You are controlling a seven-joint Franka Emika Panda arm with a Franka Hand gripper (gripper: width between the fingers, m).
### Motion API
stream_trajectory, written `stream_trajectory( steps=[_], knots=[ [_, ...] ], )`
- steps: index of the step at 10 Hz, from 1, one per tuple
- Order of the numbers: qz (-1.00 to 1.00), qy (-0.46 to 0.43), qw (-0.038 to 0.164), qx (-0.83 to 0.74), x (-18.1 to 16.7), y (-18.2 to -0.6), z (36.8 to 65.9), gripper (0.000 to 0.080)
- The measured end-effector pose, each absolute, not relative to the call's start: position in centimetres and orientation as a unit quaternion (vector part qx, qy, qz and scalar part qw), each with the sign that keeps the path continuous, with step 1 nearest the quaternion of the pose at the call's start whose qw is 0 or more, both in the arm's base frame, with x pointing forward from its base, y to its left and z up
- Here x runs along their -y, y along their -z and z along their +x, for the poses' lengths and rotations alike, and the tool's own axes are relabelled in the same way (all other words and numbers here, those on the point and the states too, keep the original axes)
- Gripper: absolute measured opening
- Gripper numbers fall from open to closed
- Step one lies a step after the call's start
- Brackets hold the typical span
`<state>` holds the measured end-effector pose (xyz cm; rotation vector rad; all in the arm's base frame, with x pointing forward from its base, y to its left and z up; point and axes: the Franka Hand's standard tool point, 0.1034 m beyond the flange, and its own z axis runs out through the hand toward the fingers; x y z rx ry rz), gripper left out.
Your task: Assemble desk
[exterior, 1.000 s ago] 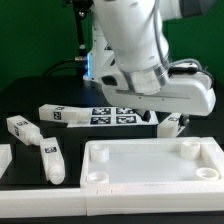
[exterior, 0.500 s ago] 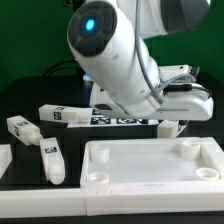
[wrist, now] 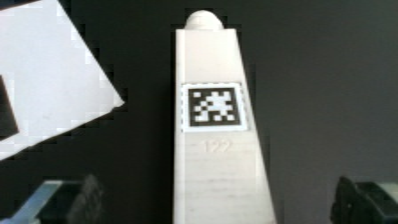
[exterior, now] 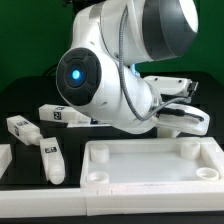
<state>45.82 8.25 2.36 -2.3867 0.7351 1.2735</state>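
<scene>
The tool [wrist: 217, 203] is released. Its jaws stand wide, and the dark fingertips [wrist: 63, 200] sit one on each side of a white leg [wrist: 214, 150] without touching it. The leg lies flat on the black table [wrist: 311, 90] with its tag [wrist: 214, 106] facing up and its rounded peg end pointing away from the tool. A corner of the marker board [wrist: 45, 85] lies just beside it.

The main risk is a poor grasp. The fingertips flank the leg near its plain end, not its middle, so a grip taken there could let the long part sag or swing once lifted. The plastic looks smooth, so it might also slip. The leg seems slightly askew to the line between the jaws. If so, one fingertip would touch first and turn or shove the leg, possibly against the board's edge. How far above the table the fingertips are I cannot tell, since the arm [exterior: 110, 70] hides both tool and leg in the exterior view. Closing too high would clip only the top edges.

The panel [exterior: 150, 168] lies rim up at the front of the table, its corner sockets [exterior: 97, 150] unfilled. Three loose legs [exterior: 58, 115] lie towards the exterior view's left.
</scene>
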Motion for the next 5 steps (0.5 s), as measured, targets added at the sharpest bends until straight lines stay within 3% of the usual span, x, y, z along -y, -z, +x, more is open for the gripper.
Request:
stream_trajectory(
  steps=[3,5],
  knots=[
    [-0.838,-0.446,0.172,-0.264,-8.4,-2.1,45.8,0.0648],
    [-0.818,-0.457,0.194,-0.291,-9.2,-1.2,44.8,0.0648]
  ],
)
